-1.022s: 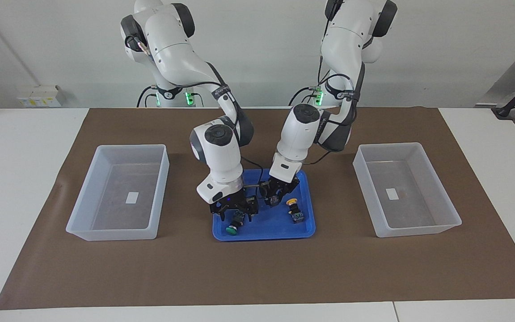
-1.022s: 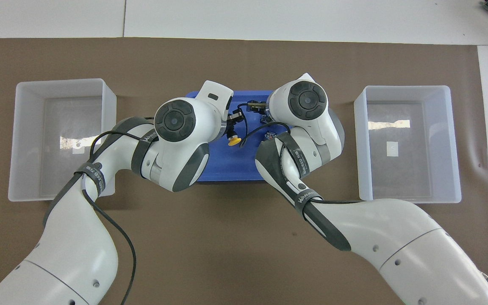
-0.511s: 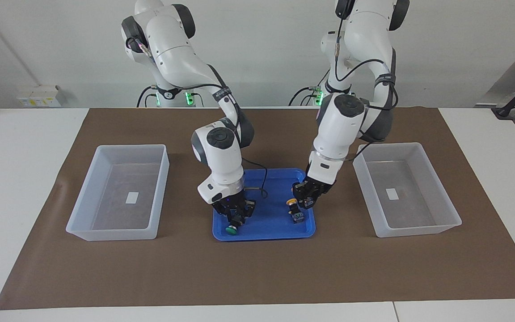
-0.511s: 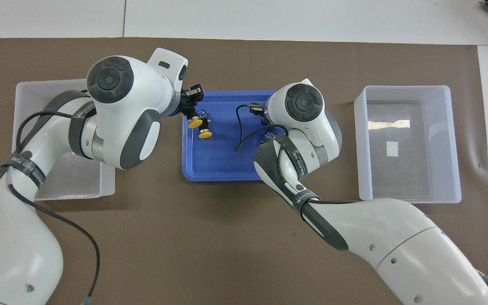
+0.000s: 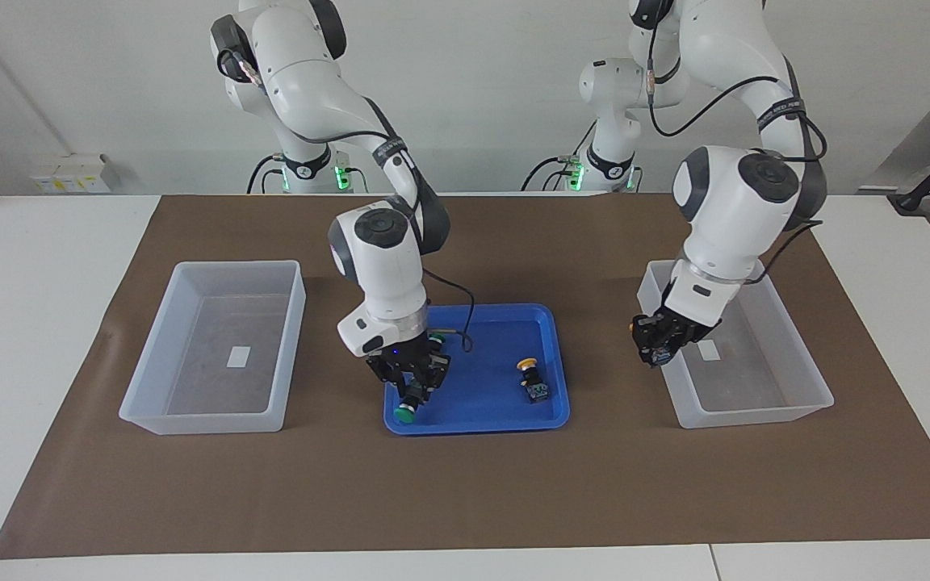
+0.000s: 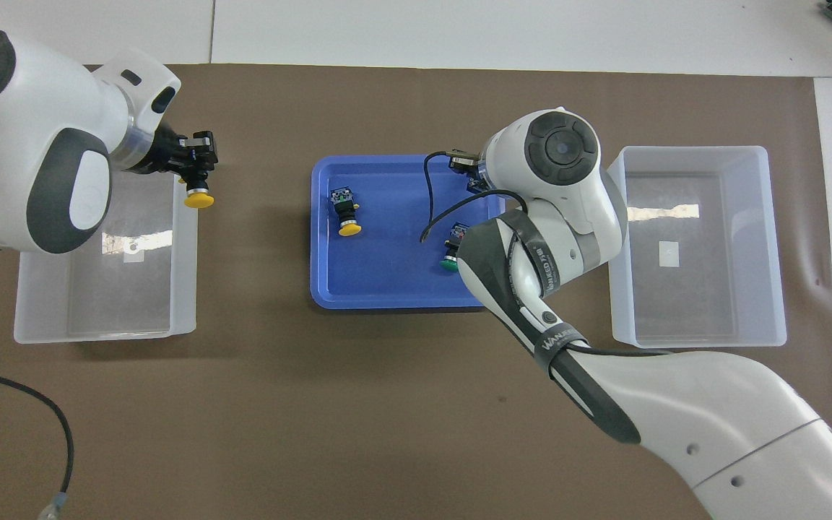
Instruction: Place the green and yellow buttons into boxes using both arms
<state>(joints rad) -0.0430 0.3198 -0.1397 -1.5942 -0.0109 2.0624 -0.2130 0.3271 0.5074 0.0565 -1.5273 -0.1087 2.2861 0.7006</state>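
Note:
My left gripper (image 5: 659, 353) is shut on a yellow button (image 6: 199, 196) and holds it in the air over the inner wall of the box (image 5: 756, 413) at the left arm's end; in the overhead view this gripper (image 6: 196, 167) is over that box's (image 6: 98, 334) corner. My right gripper (image 5: 410, 392) is low over the blue tray (image 5: 497, 407), shut on a green button (image 5: 406, 412). A second green button (image 6: 451, 261) and a second yellow button (image 5: 529, 378) lie in the tray (image 6: 387, 278). The box (image 5: 207, 420) at the right arm's end holds only its label.
Both boxes and the tray stand on a brown mat (image 5: 465, 492) over the white table. A black cable (image 6: 430, 195) hangs from my right wrist over the tray. In the overhead view my right arm covers its own gripper and the tray's edge.
My left arm lifted a yellow button out of the tray and swung it over to its box's wall. My right gripper shut on the green button and shifted slightly toward its own end.

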